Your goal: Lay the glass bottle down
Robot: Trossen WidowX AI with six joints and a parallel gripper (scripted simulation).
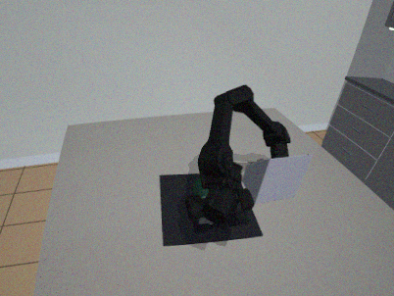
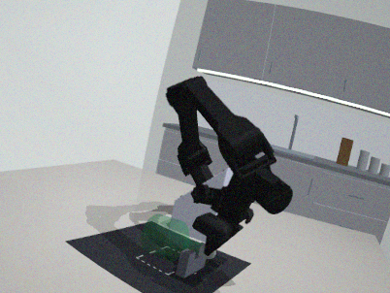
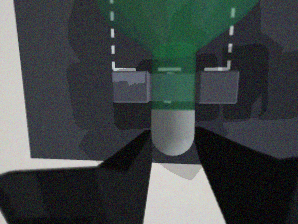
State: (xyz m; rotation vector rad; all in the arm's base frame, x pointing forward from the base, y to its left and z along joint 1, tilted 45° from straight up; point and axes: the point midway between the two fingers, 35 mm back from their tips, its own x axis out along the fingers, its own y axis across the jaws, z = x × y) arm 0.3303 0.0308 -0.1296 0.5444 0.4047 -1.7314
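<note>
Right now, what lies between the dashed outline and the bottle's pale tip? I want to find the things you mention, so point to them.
The grey U-shaped rest point(image 2: 188, 264) point(image 3: 219, 88), its uprights either side of the green neck point(image 2: 186, 239) point(image 3: 172, 91). The wrist view shows it; whether neck and rest touch, I can't tell.

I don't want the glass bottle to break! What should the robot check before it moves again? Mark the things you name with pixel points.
1. The gripper point(image 1: 204, 219) point(image 2: 209, 250) point(image 3: 172, 134) has hold of the glass bottle point(image 1: 200, 188) point(image 2: 165, 238) point(image 3: 172, 30): ok.
2. Bottle neck point(image 3: 172, 87) lined up with the gap in the grey rest point(image 2: 190, 264) point(image 3: 219, 87): ok, in the wrist view.
3. Neck resting on the bottom of the gap: cannot tell.
4. Body down inside the dashed outline point(image 2: 154, 268) point(image 3: 113, 50): not ok, it looks raised.
5. Safe to let go: not ok, I think; lower the body first.
</note>
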